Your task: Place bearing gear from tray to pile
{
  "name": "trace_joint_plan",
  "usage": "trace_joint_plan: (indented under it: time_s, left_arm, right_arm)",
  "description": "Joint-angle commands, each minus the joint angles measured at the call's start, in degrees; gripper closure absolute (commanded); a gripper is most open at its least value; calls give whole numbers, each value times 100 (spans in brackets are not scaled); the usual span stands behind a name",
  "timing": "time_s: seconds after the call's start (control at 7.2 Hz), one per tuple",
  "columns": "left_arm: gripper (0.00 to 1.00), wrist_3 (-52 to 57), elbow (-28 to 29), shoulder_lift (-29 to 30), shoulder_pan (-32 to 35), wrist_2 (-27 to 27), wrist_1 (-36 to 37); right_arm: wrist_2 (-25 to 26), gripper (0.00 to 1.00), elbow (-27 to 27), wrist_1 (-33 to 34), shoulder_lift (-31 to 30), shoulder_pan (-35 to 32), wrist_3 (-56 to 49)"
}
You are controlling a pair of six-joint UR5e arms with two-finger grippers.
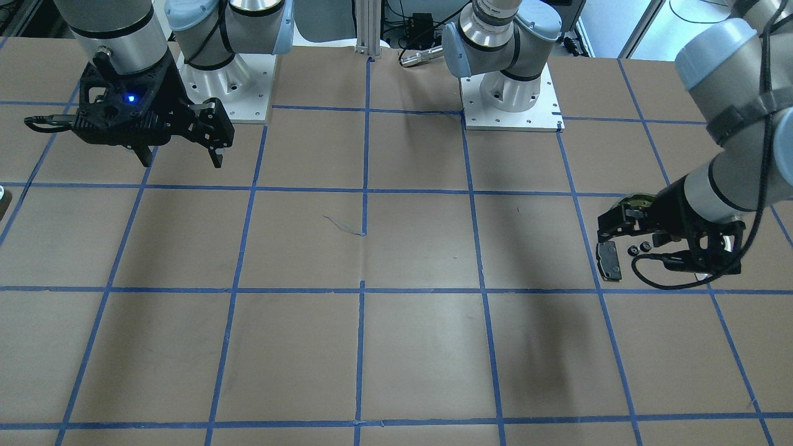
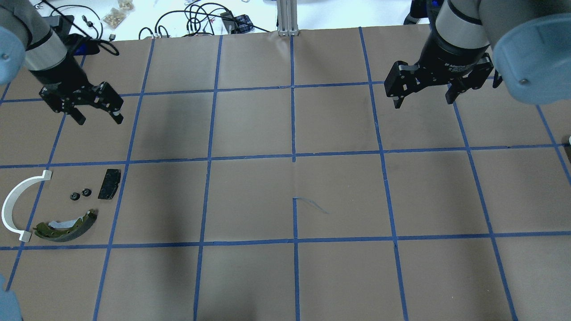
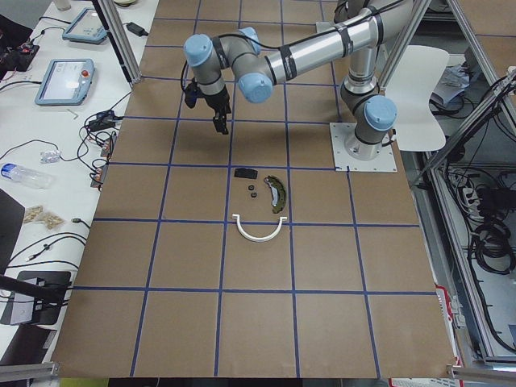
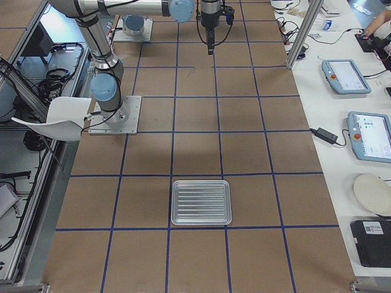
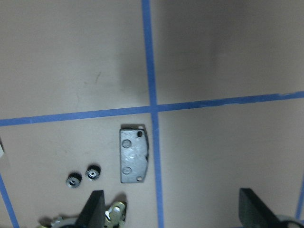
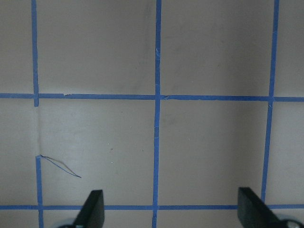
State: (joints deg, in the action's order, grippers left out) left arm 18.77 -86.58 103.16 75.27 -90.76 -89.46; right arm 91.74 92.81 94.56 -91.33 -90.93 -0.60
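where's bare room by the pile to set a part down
Bare paper right of the pad and brake shoe, across the blue tape. Crowded between the white arc, shoe and pad, where two gears lie.

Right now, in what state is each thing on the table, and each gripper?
left gripper: open, empty, above the table.
right gripper: open, empty, above the table.
gears: two, flat on the table, side by side near the black pad.
black pad: flat on the table, not held.
brake shoe: lying on the table.
white arc: flat on the table.
tray: flat, nothing in it.
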Motion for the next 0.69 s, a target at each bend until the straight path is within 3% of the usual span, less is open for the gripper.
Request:
trace_joint_plan:
  time_s: [0.0, 0.14, 0.28, 0.56]
  left_arm:
    - [0, -383, 151, -383, 1117, 128, -221]
    - [0, -531, 141, -576, 1417, 146, -290]
    - [0, -541, 141, -743, 1498, 363, -491]
    - [0, -550, 36, -885, 1508, 296, -555]
  right_arm:
    - [-7, 0, 0, 1, 2, -4, -10]
    - [2, 0, 0, -16, 19, -4, -45]
    - [11, 0, 9, 10, 28, -4, -236]
    - [37, 0, -26, 10, 11, 14, -282]
